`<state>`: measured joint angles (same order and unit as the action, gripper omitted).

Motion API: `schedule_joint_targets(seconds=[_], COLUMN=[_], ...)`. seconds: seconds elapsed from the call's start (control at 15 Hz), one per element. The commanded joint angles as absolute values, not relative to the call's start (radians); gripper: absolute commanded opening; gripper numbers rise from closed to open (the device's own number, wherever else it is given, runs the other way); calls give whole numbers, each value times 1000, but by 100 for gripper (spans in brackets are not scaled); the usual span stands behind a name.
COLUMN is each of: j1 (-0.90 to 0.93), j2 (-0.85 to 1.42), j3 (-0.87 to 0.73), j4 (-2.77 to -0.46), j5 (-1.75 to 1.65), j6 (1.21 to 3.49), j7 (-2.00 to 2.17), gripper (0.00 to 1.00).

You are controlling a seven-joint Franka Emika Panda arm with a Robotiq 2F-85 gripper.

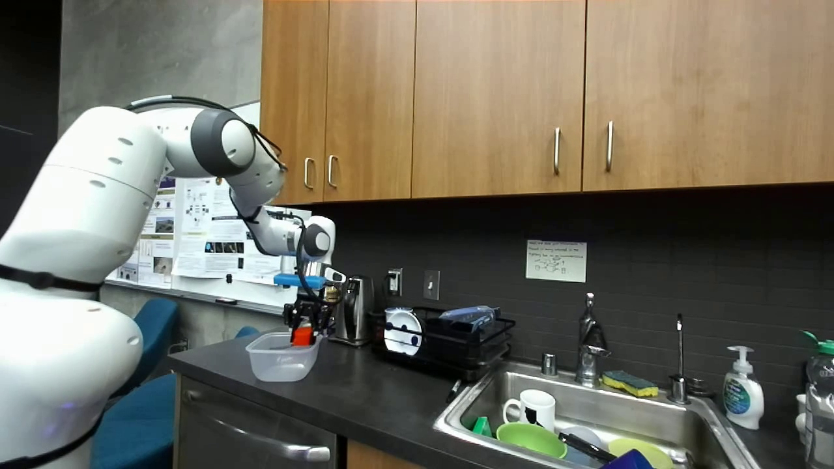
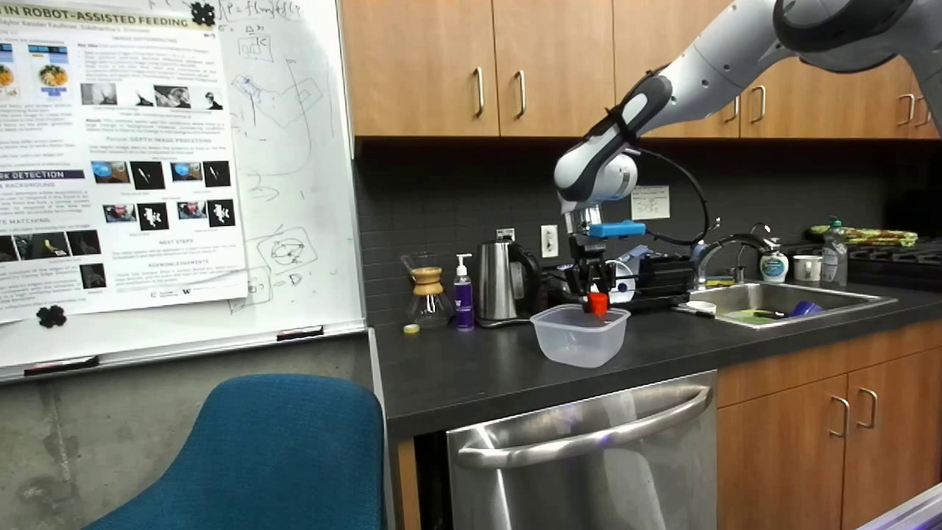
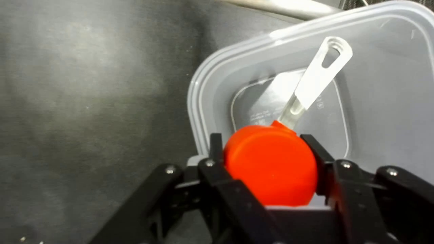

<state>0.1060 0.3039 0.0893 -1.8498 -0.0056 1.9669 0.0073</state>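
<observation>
My gripper (image 3: 268,149) is shut on a round red-orange object (image 3: 271,169), its black fingers (image 3: 216,145) pressed on opposite sides of it. A pale handle (image 3: 313,78) with a slot at its end juts from the object's collar. In the wrist view this handle lies over the inside of a clear plastic container (image 3: 234,51). Both exterior views have the container (image 1: 281,365) on the dark counter, with the red object (image 2: 597,303) at its opening. How low the object reaches inside is hard to tell.
A steel kettle (image 2: 497,283) and a black dish rack (image 1: 443,352) stand behind the container. Farther along is the sink (image 1: 479,384), holding a white mug (image 1: 535,409) and a green bowl (image 1: 531,438). A purple bottle (image 2: 464,298) and a glass coffee maker (image 2: 429,302) stand nearby.
</observation>
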Motion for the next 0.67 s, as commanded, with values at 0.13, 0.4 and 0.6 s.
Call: schedule_joint_targets(seconds=[0.13,0.4,0.6], j1=[87,59,31], j2=[154,93,74], j3=[57,44,28], j4=[-1891,-1918,-1966], j5=[-44,-5,49], j6=[1934,1912,1923], j7=[23,13,-4], gripper=[32,32,32])
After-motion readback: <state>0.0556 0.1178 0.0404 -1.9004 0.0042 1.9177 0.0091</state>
